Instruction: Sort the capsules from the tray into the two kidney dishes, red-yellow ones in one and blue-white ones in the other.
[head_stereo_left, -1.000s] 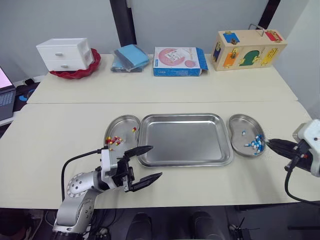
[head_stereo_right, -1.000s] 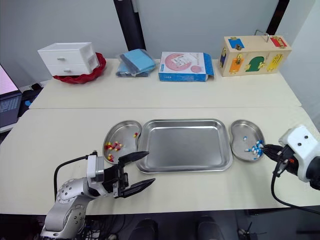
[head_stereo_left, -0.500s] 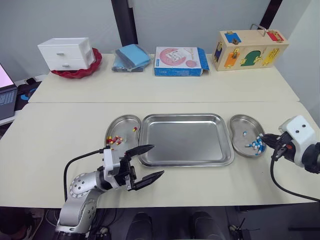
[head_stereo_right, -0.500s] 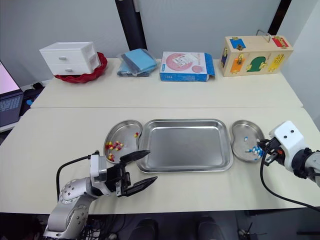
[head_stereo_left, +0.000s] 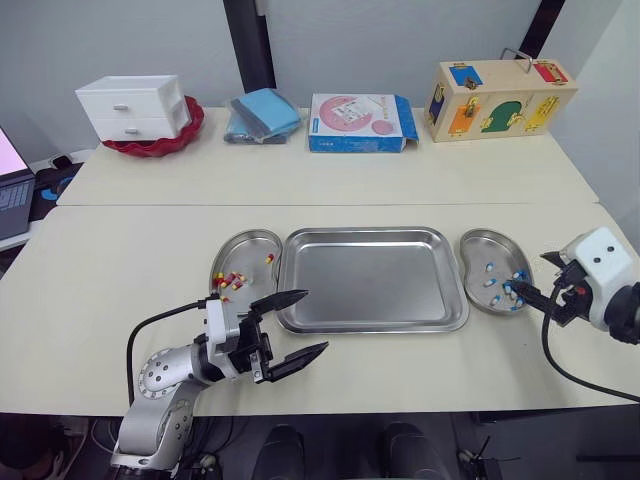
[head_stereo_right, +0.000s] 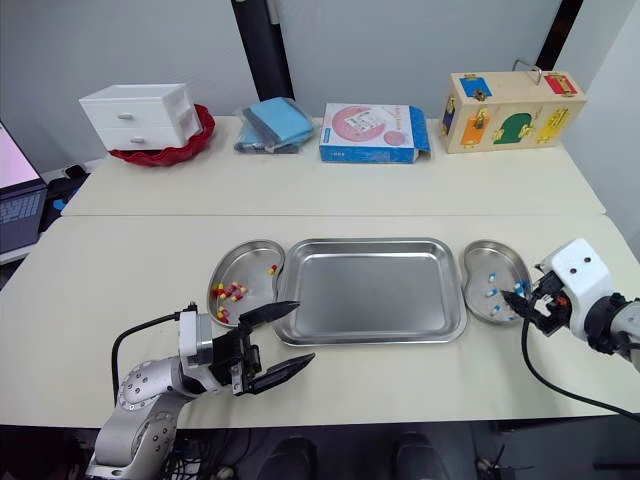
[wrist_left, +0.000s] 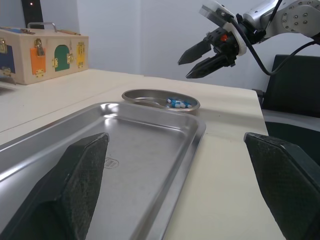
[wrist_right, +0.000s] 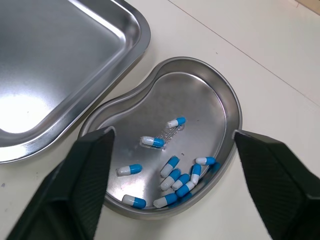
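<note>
The right gripper (wrist_right: 172, 132), spread wide and empty, hangs just above the blue-white capsules (wrist_right: 172, 179) in their kidney dish (wrist_right: 222, 100).

The right gripper (wrist_left: 183, 69) has moved in over the right kidney dish (wrist_right: 235, 107). Its fingers, pinched together before, now stand spread.

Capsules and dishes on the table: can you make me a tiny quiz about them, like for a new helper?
1. True or false: the tray holds capsules.
2. The blue-white capsules lie on the robot's: A left; B right; C middle.
3. Fill in: the jaws of the left gripper are ____.
Key: 1 false; 2 B, in the right kidney dish; 3 open.
</note>
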